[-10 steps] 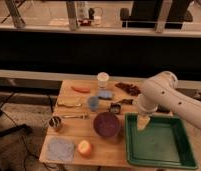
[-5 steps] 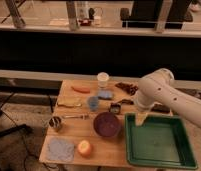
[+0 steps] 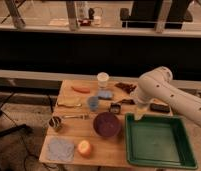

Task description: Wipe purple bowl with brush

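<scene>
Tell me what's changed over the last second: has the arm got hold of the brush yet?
No. The arm swung a little left, bringing the open pincer nearer the brush; it now hangs at the green tray, by its back left corner. Nothing was taken or let go. Brush, purple bowl and everything else stayed put.

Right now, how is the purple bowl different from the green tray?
The purple bowl is round and deep; the green tray is rectangular, shallower and wider. The gripper hangs by the tray's far corner, not the bowl. Both look empty.
</scene>
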`<action>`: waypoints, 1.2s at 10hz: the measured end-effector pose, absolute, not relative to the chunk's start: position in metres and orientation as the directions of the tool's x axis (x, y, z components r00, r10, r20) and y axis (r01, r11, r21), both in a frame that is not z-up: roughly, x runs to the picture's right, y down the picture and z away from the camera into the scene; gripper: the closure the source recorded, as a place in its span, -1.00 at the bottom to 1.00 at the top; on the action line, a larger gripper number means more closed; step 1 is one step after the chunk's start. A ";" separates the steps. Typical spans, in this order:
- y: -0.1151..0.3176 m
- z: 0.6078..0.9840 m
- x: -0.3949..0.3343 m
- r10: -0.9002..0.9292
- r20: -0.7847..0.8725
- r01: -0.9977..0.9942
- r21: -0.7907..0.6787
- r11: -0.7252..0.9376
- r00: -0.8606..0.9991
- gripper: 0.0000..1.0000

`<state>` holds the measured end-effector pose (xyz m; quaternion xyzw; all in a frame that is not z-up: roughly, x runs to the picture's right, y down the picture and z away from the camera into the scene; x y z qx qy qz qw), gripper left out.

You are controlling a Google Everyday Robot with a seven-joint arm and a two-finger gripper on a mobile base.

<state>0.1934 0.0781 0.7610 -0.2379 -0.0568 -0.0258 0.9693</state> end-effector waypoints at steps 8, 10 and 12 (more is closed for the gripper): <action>0.051 0.809 0.216 0.130 0.172 -0.035 -0.471 0.882 0.976 -0.60; 0.049 0.824 0.217 0.149 0.182 -0.048 -0.466 0.884 0.972 -0.60; 0.046 0.837 0.218 0.159 0.183 -0.058 -0.462 0.885 0.970 -0.60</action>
